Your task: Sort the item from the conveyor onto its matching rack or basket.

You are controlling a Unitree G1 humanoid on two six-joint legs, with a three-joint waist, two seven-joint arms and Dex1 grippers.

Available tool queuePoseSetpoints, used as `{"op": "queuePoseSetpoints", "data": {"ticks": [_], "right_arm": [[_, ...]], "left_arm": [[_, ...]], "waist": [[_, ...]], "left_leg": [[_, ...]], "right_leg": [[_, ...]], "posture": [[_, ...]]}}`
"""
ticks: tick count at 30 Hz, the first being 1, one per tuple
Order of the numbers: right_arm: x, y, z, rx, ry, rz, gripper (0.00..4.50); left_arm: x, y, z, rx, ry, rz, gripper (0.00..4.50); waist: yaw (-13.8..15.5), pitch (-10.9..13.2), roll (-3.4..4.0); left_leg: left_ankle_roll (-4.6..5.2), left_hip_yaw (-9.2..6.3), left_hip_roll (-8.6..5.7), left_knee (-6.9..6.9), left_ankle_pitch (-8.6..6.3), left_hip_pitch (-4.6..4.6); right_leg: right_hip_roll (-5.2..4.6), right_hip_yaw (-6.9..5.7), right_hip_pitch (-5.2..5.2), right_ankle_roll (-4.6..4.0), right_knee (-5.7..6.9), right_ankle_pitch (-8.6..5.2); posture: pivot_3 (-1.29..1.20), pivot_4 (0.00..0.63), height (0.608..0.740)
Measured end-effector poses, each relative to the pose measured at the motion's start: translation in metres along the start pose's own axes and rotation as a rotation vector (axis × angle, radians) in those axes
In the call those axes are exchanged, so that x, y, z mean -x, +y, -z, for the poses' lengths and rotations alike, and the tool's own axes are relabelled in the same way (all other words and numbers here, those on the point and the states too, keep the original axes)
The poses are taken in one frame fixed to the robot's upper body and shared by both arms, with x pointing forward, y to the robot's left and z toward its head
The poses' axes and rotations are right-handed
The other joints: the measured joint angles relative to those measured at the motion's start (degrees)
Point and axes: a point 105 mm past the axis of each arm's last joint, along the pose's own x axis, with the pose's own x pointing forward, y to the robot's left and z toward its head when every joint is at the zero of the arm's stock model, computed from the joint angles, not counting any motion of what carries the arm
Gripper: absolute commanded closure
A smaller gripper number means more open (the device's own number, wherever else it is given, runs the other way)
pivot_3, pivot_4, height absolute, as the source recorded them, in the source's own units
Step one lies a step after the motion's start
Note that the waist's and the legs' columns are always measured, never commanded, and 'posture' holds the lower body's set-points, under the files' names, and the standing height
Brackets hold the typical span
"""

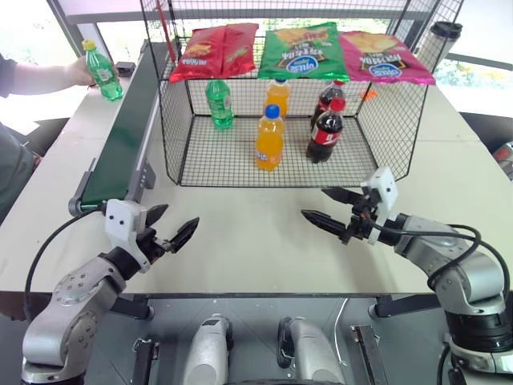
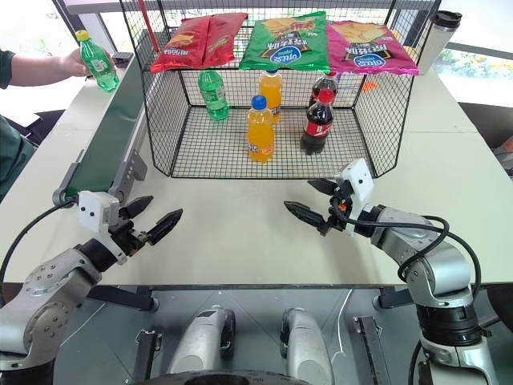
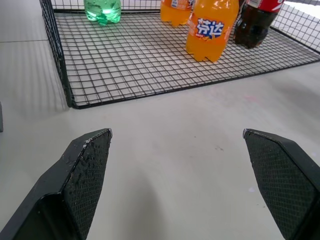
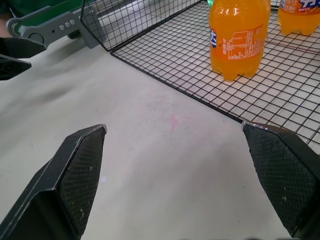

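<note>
Both grippers [image 1: 171,227] [image 1: 327,206] gape — bottle [image 1: 103,70] far off, hand-held [image 1: 80,72].

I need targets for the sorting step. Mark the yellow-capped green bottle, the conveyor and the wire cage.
Bottle [image 1: 103,74], left eye view, on its green label; a person's hand holds it.
Conveyor [image 1: 127,136], left eye view, on the dark-green belt surface.
Cage [image 1: 224,156], left eye view, on a bare part of its mesh floor.

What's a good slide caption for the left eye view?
Both grippers, left and right, wait open before the wire cage while a person's hand holds the yellow-capped green bottle beside the conveyor.
</note>
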Motion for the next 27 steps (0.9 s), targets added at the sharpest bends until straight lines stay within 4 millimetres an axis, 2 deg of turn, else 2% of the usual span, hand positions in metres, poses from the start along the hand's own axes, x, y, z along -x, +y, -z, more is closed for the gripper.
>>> {"op": "queuePoseSetpoints", "data": {"ticks": [14, 27], "right_arm": [[-0.001, 0.000, -0.003, 0.007, -0.007, 0.000, 0.00], [-0.003, 0.000, 0.000, -0.003, 0.002, -0.019, 0.00]], "left_arm": [[-0.007, 0.004, -0.013, -0.021, -0.040, -0.029, 0.10], [-0.005, 0.000, -0.012, -0.015, -0.035, -0.033, 0.10]], "waist": [[0.02, 0.00, 0.00], [0.03, 0.00, 0.00]], "left_leg": [[0.01, 0.03, -0.01, 0.00, 0.00, 0.00], [0.01, 0.03, -0.01, -0.02, 0.01, 0.00]], "right_leg": [[0.00, 0.00, 0.00, 0.00, 0.00, 0.00], [0.01, 0.00, 0.00, 0.00, 0.00, 0.00]], "posture": [[0.00, 0.150, 0.740], [0.00, 0.150, 0.740]]}}
